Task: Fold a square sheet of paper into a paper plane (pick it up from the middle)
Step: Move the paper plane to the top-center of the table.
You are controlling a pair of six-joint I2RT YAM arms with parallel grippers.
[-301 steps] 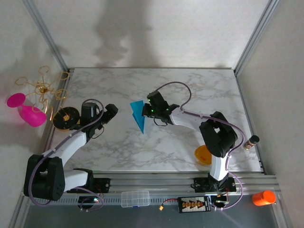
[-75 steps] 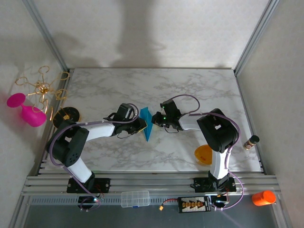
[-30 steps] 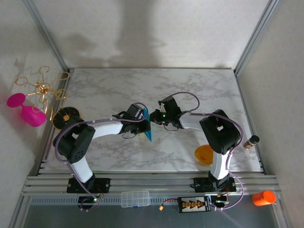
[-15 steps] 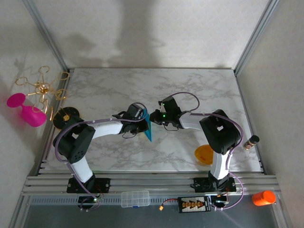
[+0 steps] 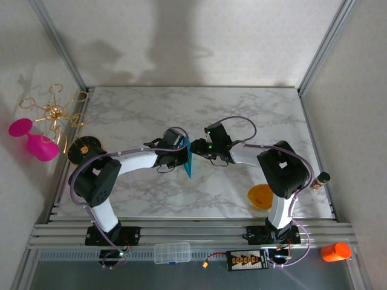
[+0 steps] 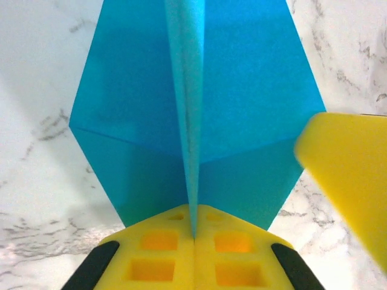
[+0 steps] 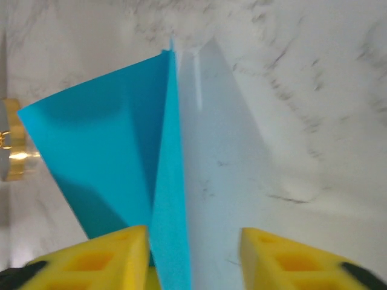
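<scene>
Squarely mid-frame on tabletop [image 5: 242, 115]: paper plane [image 5: 188, 158], upright centre fold pinched tight by left end effector [image 6: 193, 238]; right end effector [image 7: 193, 241] parted, straddling that fold.

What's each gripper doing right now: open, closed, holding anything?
Left gripper: closed, pinching the centre fold of the teal paper plane.
Right gripper: open, fingers apart around the plane's fold, not gripping it.

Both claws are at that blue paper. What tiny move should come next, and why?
Probably the right gripper should back off the blue paper: its fingers stand apart around the fold, while the left gripper is pinched shut on the middle ridge.
</scene>
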